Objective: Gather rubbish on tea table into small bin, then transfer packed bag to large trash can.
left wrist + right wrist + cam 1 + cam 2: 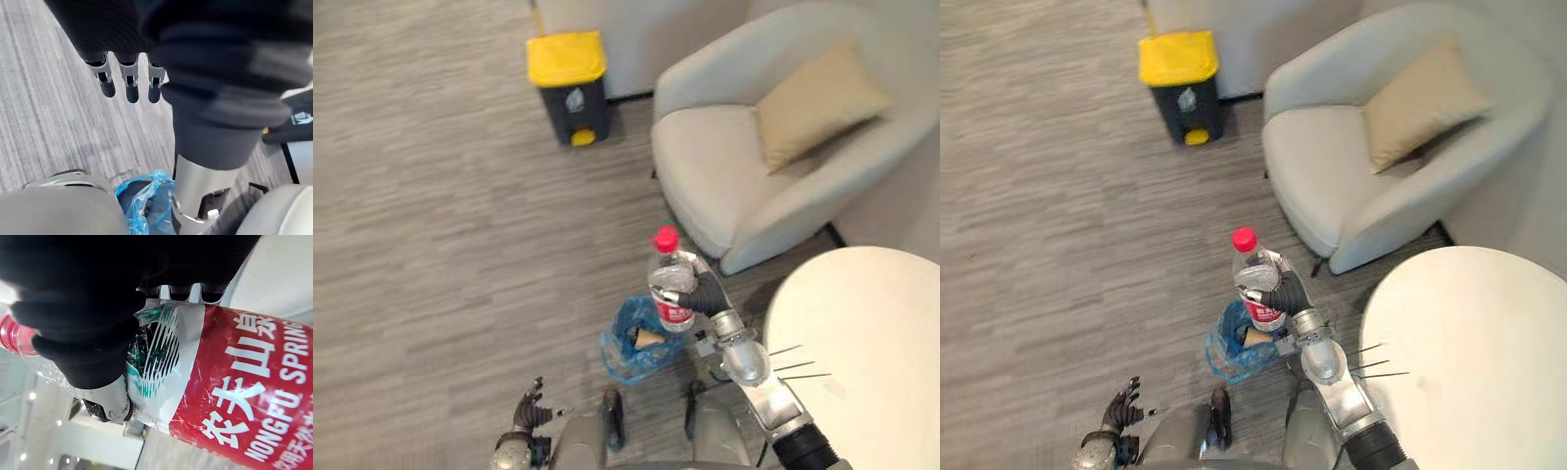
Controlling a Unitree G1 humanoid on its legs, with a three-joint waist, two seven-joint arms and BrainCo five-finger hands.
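My right hand (697, 291) is shut on a clear plastic bottle (670, 290) with a red cap and red label, holding it upright above the small bin. The right wrist view shows the fingers and thumb wrapped round the bottle (220, 396). The small bin (639, 341) lined with a blue bag stands on the floor below, with a brownish scrap inside. My left hand (530, 406) hangs low at the lower left, fingers relaxed and holding nothing; its fingers (128, 81) point at the floor. The large grey trash can (569, 86) with a yellow lid stands far back.
A round white tea table (862, 343) fills the lower right. A pale grey armchair (724, 166) with a tan cushion (818, 103) stands behind it. Grey wood-look floor lies open on the left.
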